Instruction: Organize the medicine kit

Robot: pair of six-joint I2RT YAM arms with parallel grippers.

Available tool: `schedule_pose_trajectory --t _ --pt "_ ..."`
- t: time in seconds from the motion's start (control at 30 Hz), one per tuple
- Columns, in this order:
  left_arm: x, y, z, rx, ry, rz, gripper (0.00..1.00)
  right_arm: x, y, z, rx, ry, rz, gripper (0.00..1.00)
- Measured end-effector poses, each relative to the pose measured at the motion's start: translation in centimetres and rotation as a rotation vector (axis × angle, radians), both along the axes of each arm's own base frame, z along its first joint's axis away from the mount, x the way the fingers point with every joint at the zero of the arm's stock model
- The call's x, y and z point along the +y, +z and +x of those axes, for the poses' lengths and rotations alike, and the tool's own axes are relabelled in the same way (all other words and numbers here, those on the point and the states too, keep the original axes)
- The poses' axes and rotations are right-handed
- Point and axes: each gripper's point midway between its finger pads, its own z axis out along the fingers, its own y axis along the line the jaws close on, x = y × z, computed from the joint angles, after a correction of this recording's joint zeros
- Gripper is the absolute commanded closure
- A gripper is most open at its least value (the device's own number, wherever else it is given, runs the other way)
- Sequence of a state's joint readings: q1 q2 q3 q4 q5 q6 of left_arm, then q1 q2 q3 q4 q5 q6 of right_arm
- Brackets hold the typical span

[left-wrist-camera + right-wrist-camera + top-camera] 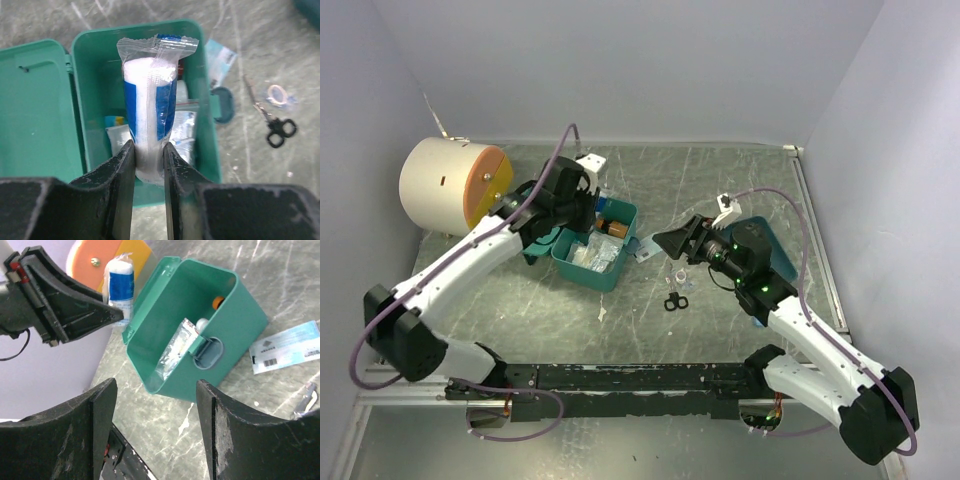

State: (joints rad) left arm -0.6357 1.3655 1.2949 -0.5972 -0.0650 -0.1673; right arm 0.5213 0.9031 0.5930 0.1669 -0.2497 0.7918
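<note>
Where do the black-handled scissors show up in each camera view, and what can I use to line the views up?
Top external: scissors lying on the table just right of centre, to the right of the medicine kit.
Left wrist: right side, mid-height, on the table to the right of the medicine kit.
Right wrist: only partly in it, at the right edge, below the card.
Shared landmark: the open teal medicine kit, seen in all three.

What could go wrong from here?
The left gripper pinches the wrapped bandage roll only at one end, so it may slip and land outside the green box. The box already holds packets; the roll might lie high and block the lid. The open right gripper, close by, could nudge the box.
</note>
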Motion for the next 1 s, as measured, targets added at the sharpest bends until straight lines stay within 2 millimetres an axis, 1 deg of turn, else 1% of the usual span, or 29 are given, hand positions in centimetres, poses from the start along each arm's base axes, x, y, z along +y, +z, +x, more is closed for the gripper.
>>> schedule_pose_trajectory --t 0.07,0.1,0.2,0.27,0.3,0.4,0.5,0.6,0.73,0.83,1.0 --pt "0.4 -1.4 1.3 0.024 0.032 0.078 0.82 -0.3 -0.6 0.0 0.021 -0.017 -0.016 0.36" --pt "0.4 -1.6 1.5 0.027 0.037 0.090 0.82 -0.4 -0.8 0.0 0.029 -0.022 -0.021 0.37" --pt "0.8 -3.6 2.5 0.071 0.065 0.177 0.82 -0.7 -1.5 0.0 0.051 -0.036 -0.037 0.37" --pt "0.9 -4.6 3.0 0.099 0.078 0.218 0.82 -0.8 -1.8 -0.1 0.059 -0.036 -0.042 0.37" --pt "0.9 -5.0 3.3 0.115 0.082 0.238 0.82 -0.8 -1.9 -0.2 0.060 -0.034 -0.042 0.36" --pt "0.6 -5.1 4.3 0.117 0.102 0.279 0.83 -0.9 -1.9 -0.5 0.058 -0.031 -0.040 0.36" --pt "0.8 -5.5 5.1 0.112 0.135 0.326 0.83 -0.9 -2.1 -0.6 0.059 -0.032 -0.041 0.37" --pt "1.4 -6.8 5.3 0.132 0.174 0.388 0.83 -1.0 -2.3 -0.6 0.064 -0.032 -0.043 0.37" --pt "2.1 -9.4 5.2 0.170 0.213 0.487 0.83 -1.0 -2.3 -0.8 0.065 -0.029 -0.044 0.37" --pt "2.3 -10.5 5.1 0.186 0.228 0.522 0.83 -1.1 -2.1 -1.0 0.058 -0.029 -0.040 0.37" --pt "2.8 -11.7 5.3 0.192 0.267 0.563 0.80 -1.2 -2.4 -1.2 0.061 -0.029 -0.042 0.37"
